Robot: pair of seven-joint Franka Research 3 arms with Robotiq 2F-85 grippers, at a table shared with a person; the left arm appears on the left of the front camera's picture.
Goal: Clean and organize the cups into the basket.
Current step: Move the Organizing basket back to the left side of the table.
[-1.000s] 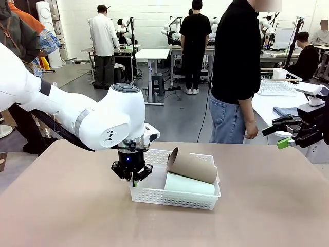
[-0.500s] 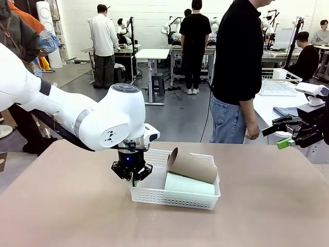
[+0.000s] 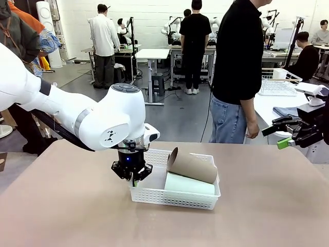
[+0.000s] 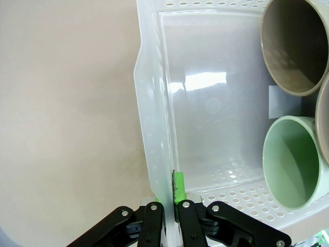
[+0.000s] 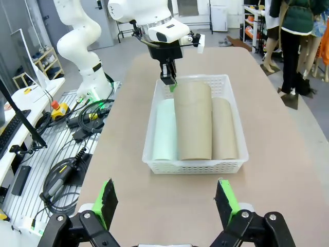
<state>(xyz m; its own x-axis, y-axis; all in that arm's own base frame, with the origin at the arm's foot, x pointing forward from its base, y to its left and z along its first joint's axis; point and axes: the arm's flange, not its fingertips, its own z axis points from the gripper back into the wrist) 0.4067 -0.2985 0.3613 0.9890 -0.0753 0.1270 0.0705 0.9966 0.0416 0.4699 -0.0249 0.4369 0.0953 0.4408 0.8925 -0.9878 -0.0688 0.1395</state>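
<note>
Basket (image 3: 175,198) mid-table, three cups (image 5: 193,121) lying inside. Left gripper (image 4: 169,206) pinched on end wall; right gripper (image 5: 167,201) spread wide, empty. We reckon thin plastic: light, bendy, so pull gently.

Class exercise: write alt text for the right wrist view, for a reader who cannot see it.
A white basket on a tan table holds three cups lying side by side: one mint cup and two brown cups. The left gripper is shut on the basket's far wall; the right gripper is open.
</note>
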